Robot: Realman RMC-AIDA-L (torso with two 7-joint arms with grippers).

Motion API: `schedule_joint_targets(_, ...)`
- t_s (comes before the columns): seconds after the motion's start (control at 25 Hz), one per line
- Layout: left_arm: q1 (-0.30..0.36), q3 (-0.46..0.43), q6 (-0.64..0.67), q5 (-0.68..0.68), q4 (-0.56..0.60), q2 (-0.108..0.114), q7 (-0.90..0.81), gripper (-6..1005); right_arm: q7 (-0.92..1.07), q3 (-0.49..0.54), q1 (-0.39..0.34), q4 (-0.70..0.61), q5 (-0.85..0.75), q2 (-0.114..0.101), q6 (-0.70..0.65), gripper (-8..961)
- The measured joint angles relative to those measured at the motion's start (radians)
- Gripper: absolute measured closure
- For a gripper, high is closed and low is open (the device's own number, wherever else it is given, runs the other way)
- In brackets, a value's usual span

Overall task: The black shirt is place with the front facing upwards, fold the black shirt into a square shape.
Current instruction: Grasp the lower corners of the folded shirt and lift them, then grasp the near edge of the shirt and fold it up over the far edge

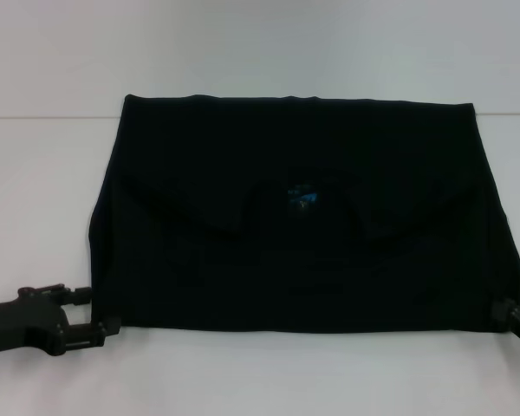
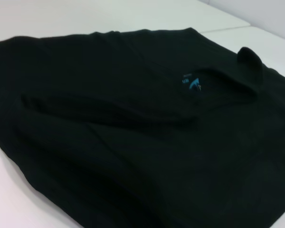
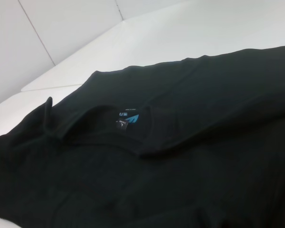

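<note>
The large plain black soft cloth shirt lies flat on the white tabletop, folded into a wide block with its collar and small blue neck label showing near the middle. The folded edge runs along the far side; the near hem lies straight across just ahead of both tools.

The left tool, black and hard, sits at the shirt's near left corner. Its two fingers point toward the cloth, one above the other in the head view, with a visible gap between them, so the tool stands parted. The finger ends reach the corner's edge; whether any cloth lies between them cannot be told. From this tool, the shirt spreads away to its right and forward.

The right tool is at the near right corner, only partly inside the head view at its edge. Its tip touches or overlaps the corner of the cloth, and I cannot tell whether it is parted or closed. From this tool, the shirt stretches to its left and forward.

The left wrist view shows the cloth's surface with soft folds and the label farther off; the right wrist view shows the collar opening and label beyond a raised crease.
</note>
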Motion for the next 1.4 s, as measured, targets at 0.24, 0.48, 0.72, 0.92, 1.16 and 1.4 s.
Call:
schedule_joint_targets(0.24,-0.001,-0.02,0.002,0.002,0.005,0.004,-0.003,242,0.0,0.0,0.001,0.0,-0.001,0.003,0.007,919)
schedule_joint_targets(0.48,-0.006,0.028,-0.015,0.01,-0.001,0.003,-0.041,164,-0.005,-0.002,-0.002,0.0,-0.001,0.005,0.007,919)
schedule_joint_targets(0.72,-0.018,0.054,-0.016,0.015,-0.002,0.003,-0.072,166,-0.01,-0.002,-0.005,0.0,0.001,0.005,0.007,919)
schedule_joint_targets(0.92,-0.025,0.077,-0.026,0.016,-0.003,0.003,-0.103,168,-0.015,-0.001,-0.008,0.0,0.0,0.006,0.007,919)
schedule_joint_targets(1.16,-0.028,0.08,-0.012,0.017,-0.003,0.005,-0.104,172,-0.023,0.0,-0.009,0.0,0.001,0.009,0.022,920)
schedule_joint_targets(1.4,-0.036,0.089,-0.011,0.017,-0.026,0.007,-0.103,185,-0.023,0.0,-0.011,0.001,0.001,0.009,0.022,920)
